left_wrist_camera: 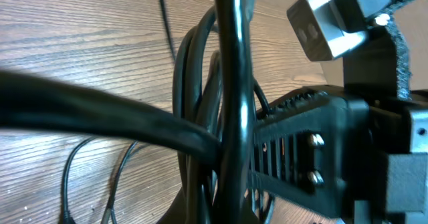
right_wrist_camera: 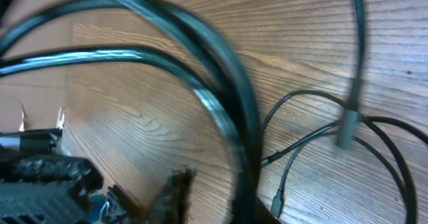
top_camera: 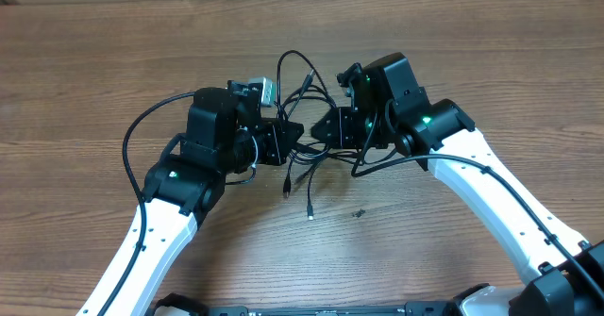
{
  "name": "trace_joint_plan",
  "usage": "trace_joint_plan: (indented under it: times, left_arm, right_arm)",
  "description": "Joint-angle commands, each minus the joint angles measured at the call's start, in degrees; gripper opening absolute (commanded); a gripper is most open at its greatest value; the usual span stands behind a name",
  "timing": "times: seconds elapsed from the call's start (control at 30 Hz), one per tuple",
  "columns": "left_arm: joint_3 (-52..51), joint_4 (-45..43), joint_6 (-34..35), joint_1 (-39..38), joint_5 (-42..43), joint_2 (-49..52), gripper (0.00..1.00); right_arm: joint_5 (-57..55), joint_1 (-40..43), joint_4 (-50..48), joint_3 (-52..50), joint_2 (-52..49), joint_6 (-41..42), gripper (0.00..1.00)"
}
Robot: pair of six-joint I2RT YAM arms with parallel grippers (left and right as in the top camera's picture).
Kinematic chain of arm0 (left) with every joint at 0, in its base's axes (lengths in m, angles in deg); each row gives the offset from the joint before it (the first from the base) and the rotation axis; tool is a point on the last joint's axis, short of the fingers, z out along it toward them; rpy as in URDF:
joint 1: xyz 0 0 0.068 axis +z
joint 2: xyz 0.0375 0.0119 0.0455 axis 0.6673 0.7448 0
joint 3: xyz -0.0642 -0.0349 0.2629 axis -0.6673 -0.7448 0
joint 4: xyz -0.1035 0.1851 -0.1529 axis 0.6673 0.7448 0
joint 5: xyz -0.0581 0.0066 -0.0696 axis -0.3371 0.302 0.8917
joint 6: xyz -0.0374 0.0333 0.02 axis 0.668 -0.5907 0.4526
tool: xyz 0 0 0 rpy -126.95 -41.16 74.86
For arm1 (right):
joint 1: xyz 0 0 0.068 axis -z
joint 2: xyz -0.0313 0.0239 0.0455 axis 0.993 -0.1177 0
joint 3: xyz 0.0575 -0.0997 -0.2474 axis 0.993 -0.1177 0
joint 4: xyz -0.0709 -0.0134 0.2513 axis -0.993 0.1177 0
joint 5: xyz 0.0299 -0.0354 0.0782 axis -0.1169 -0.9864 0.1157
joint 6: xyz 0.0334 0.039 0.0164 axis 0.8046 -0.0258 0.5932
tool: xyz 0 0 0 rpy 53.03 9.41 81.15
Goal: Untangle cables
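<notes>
- Our left end effector (top_camera: 294,133) is pressed together, apparently pinching the cables (top_camera: 304,156). The right end effector (top_camera: 321,127) is nearly closed.
- The cables bunch between both end effectors, with loops beyond them and plug-tipped tails trailing in front on the wood-grain bench (top_camera: 94,52).
- We judge them light, limp and smooth-jacketed, so a single strand beside the knot is the best hold.

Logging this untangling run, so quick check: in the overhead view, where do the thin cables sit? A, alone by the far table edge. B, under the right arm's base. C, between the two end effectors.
C: the cables bunch in the gap between the left end effector and the right end effector.
</notes>
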State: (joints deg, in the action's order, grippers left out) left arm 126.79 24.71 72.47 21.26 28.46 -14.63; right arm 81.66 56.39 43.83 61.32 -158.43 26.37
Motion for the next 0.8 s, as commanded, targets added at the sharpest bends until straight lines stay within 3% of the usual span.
trace_joint_plan:
  times: [0.0,0.03,0.07,0.1,0.13,0.17,0.4,0.77]
  left_arm:
    - [1.1,-0.5,0.0,-0.4,1.9,-0.4,0.04]
    - [1.1,-0.1,0.0,-0.4,0.6,-0.4,0.09]
    - [1.1,0.8,0.0,-0.4,-1.0,-0.4,0.25]
    - [1.1,1.5,0.0,-0.4,-2.3,-0.4,0.33]
    - [1.1,4.0,0.0,-0.4,-5.9,-0.4,0.9]
    - [1.1,5.8,0.0,-0.4,-8.3,-0.4,1.0]
    - [1.1,15.8,0.0,-0.4,-19.6,-0.4,1.0]
    - [1.1,23.6,0.3,-0.4,-27.4,-0.4,1.0]
  right_arm:
    - [1.3,-0.4,-0.4,1.0,1.0,-0.5,0.04]
    - [1.3,-0.4,-0.4,1.0,1.0,-0.5,0.04]
    - [1.3,-0.4,-0.4,1.0,1.0,-0.5,0.04]
    - [1.3,-0.4,-0.4,1.0,1.0,-0.5,0.04]
    - [1.3,-0.4,-0.4,1.0,1.0,-0.5,0.04]
    - [1.3,-0.4,-0.4,1.0,1.0,-0.5,0.04]
    - [0.0,-0.4,-0.5,1.0,1.0,-0.5,0.04]
    - [-2.2,-0.4,-0.7,1.0,1.0,-0.5,0.04]
